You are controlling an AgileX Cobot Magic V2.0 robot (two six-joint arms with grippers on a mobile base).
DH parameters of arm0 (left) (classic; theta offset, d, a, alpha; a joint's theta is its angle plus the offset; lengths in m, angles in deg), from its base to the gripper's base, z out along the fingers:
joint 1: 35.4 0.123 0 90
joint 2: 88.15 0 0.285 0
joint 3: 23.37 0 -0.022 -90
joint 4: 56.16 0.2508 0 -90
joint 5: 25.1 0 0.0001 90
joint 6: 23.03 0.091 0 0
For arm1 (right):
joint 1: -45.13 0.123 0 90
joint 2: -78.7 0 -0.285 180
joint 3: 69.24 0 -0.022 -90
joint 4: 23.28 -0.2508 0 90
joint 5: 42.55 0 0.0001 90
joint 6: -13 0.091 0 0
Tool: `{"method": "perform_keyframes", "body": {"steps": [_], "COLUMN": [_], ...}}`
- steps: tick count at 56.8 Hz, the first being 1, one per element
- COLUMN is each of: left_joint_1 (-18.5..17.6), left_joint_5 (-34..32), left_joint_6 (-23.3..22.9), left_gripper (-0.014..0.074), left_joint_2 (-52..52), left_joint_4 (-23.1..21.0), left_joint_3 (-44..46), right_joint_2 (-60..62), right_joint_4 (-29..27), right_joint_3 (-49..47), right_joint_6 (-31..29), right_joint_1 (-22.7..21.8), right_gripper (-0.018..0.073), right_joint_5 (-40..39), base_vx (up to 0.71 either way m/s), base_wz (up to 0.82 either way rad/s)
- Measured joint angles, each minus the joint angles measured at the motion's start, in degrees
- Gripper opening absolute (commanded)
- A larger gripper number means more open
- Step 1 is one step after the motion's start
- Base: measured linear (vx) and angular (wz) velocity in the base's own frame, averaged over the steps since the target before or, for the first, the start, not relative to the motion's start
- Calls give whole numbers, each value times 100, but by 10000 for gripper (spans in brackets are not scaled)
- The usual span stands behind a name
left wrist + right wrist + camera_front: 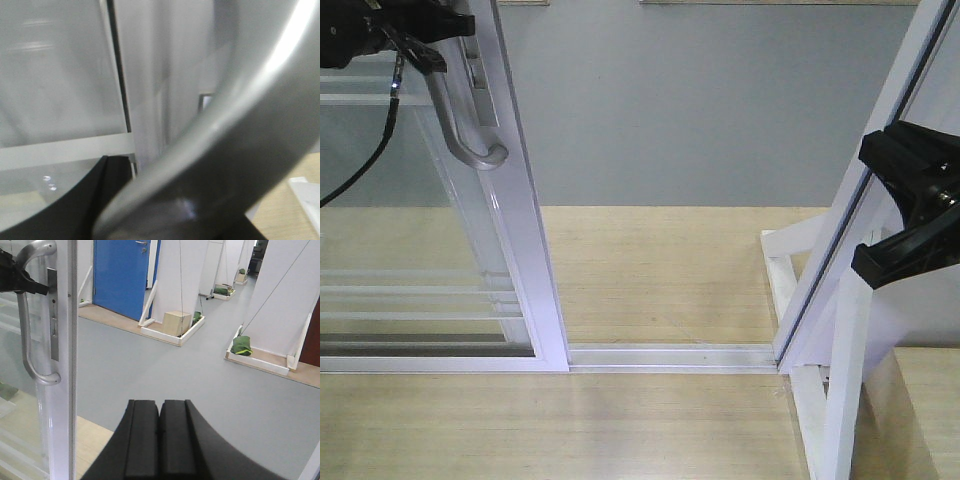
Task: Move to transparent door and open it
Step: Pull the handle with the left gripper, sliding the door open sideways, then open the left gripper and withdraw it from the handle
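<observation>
Right gripper (160, 437) nearest, fingers pressed together, holding nothing, right of door (525, 230). Left gripper (415, 45) clamped on handle (460, 130) top — door slid left, track (670, 355) gap open beside slanted post (860, 190).

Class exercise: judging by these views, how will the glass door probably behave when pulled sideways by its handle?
The door sits in a floor track, so it likely slides rather than swings. The metal handle looks rigid. Its glossy curve might slip in the left gripper.
</observation>
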Motion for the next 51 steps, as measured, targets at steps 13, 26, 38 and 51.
{"method": "perform_keyframes", "body": {"steps": [13, 26, 38, 51], "left_joint_1": [104, 181, 174, 135], "left_joint_5": [-720, -954, -1060, -1027], "left_joint_6": [341, 552, 536, 264], "left_gripper": [1, 1, 1, 1], "left_joint_2": [396, 1225, 2512, 3715], "left_joint_4": [-26, -121, -121, -144], "left_joint_3": [-521, -1518, -2512, -3808], "right_joint_2": [0, 0, 0, 0], "right_joint_4": [0, 0, 0, 0], "right_joint_3": [0, 0, 0, 0], "right_joint_6": [-69, -87, -101, -101], "right_joint_1": [0, 0, 0, 0], "right_gripper": [-5, -5, -5, -5], "right_joint_5": [-4, -15, -23, -30], "base_vx": [0, 1, 0, 0], "base_wz": [0, -3, 1, 0]}}
